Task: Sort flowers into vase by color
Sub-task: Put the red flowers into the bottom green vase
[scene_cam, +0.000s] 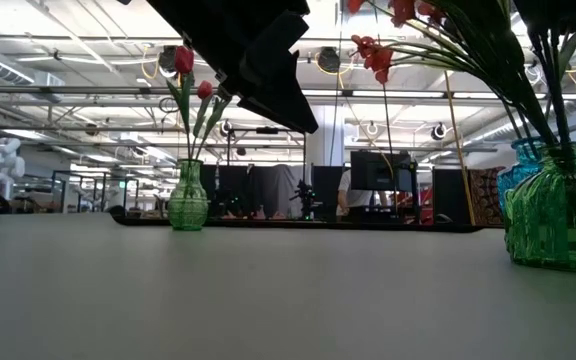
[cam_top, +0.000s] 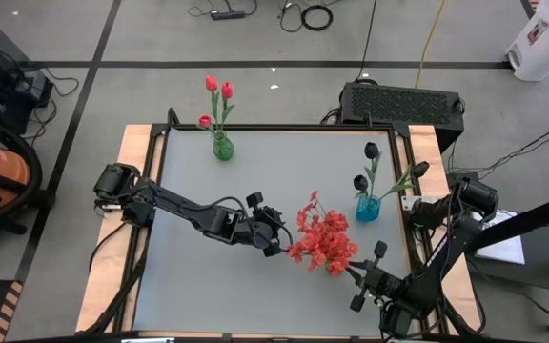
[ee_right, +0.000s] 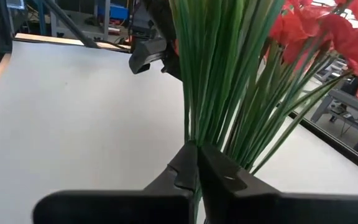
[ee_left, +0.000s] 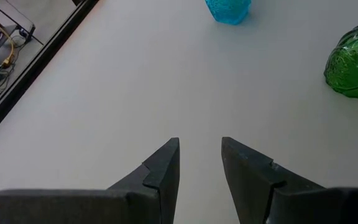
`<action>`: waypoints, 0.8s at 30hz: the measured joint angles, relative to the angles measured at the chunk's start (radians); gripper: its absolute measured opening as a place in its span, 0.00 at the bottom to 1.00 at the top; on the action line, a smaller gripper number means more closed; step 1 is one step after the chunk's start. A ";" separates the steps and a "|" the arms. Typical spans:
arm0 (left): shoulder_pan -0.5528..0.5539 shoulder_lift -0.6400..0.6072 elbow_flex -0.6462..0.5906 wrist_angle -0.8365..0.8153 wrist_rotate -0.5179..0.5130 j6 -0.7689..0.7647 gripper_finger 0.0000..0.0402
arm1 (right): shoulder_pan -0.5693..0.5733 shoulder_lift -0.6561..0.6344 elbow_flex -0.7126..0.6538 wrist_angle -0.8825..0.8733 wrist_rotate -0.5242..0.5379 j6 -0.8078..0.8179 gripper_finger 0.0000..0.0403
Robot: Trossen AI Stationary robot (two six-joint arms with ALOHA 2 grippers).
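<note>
A bushy bunch of small red blossoms stands with its green stems in a green glass vase at the table's near right. My right gripper sits just on the near right of it, shut at the stems. My left gripper hovers open just left of the bunch, above bare table, with nothing between its fingers. Red-pink tulips stand in a second green vase at the far left. Black tulips stand in a blue vase at the right. My right gripper is shut on one thin green stem at the near edge of the bunch, pinched at the fingertips. The fingers come nearly level from the table's near right and lie across the stem. The stem stands upright with the others in the vase.
A raised dark rim and wooden boards frame the table. Bare grey surface lies at the near left and in the middle. A black box sits beyond the far edge.
</note>
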 joint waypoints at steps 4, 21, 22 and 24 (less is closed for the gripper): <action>0.000 0.000 0.000 0.000 0.000 0.000 0.32 | 0.000 0.000 0.000 -0.001 -0.005 0.000 0.07; 0.000 0.000 0.000 0.000 0.000 0.003 0.32 | 0.000 -0.001 0.046 -0.070 -0.107 -0.077 0.57; 0.000 0.000 0.000 0.000 0.000 0.004 0.32 | 0.001 -0.002 0.062 -0.092 -0.125 -0.077 0.59; 0.000 0.000 0.000 -0.001 0.000 0.005 0.32 | 0.001 -0.002 0.096 -0.136 -0.156 -0.077 0.63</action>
